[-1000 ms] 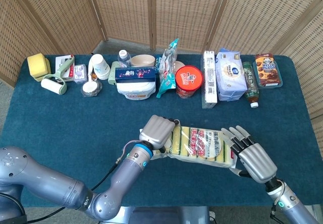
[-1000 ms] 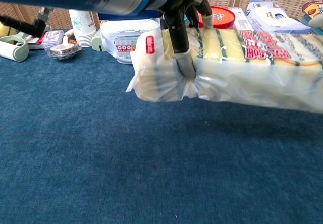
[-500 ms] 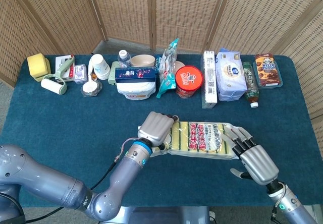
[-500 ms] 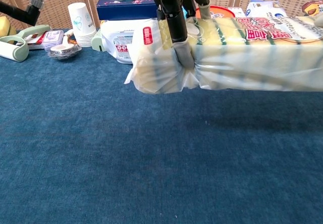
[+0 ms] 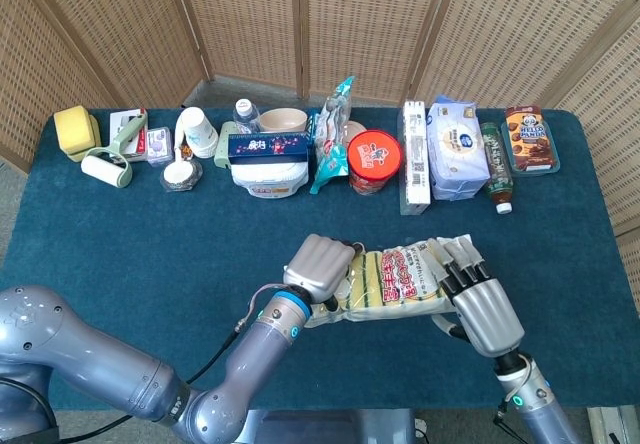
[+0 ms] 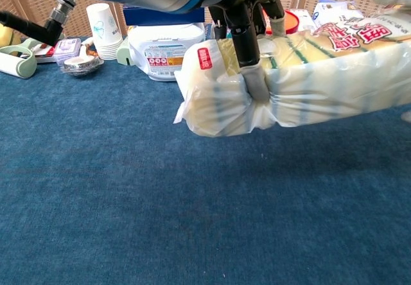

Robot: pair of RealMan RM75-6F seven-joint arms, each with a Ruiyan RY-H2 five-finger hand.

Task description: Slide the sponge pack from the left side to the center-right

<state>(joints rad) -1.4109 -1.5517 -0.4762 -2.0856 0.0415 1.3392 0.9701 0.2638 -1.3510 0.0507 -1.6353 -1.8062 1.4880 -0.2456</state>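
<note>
The sponge pack [image 5: 398, 279], yellow sponges in clear plastic with a red label, hangs above the blue table [image 5: 120, 234] at center-right. My left hand [image 5: 318, 263] grips its left end, fingers wrapped over the bunched plastic. My right hand [image 5: 478, 302] holds the right end, fingers lying over the top and thumb below. In the chest view the pack [image 6: 321, 83] is off the cloth, its right end angled away, and the left hand's fingers [image 6: 247, 38] clamp it from above. A shadow lies on the table under it.
Along the table's back edge stands a row of goods: a paper cup [image 5: 197, 129], a white tub with a blue box [image 5: 268, 160], a red-lidded can [image 5: 373, 160], a wipes pack [image 5: 456, 149], a bottle [image 5: 497, 179]. A lint roller [image 5: 105, 170] lies at far left.
The right hand has come in from beside the pack and closed over its right end. The pack has shifted slightly left and away, and its right end has swung away.
</note>
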